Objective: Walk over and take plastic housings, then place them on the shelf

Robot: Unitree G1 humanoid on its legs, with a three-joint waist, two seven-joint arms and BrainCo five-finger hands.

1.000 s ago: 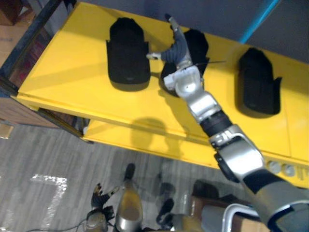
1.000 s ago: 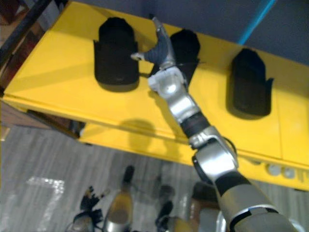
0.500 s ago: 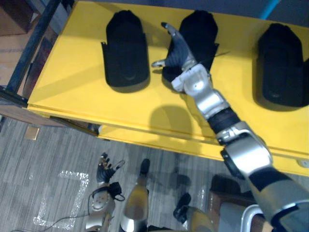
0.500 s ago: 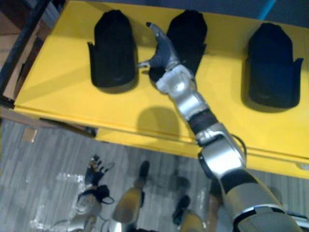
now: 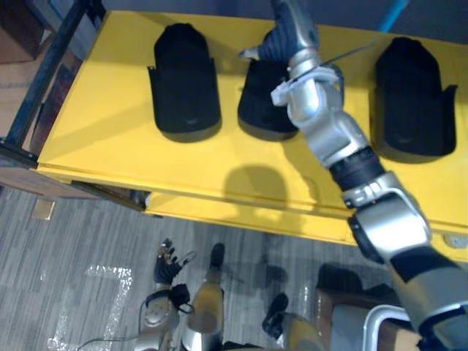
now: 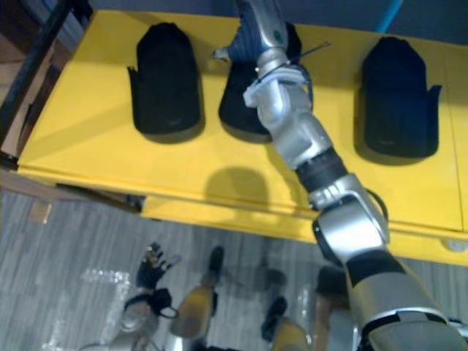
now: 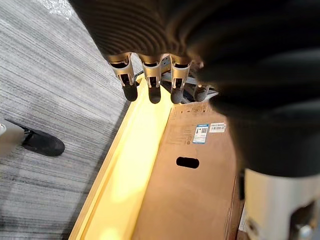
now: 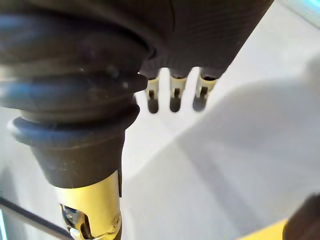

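Past left robot hand (image 7: 152,82), cardboard box (image 7: 195,170)

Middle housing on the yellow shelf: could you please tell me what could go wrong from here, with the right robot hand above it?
1. The right robot hand, open, sits over the far end of the middle housing. They do not touch, but lowering the hand might knock the housing askew.
2. Its thumb points toward the left housing, and a lower sideways sweep could nudge that one on the yellow shelf.
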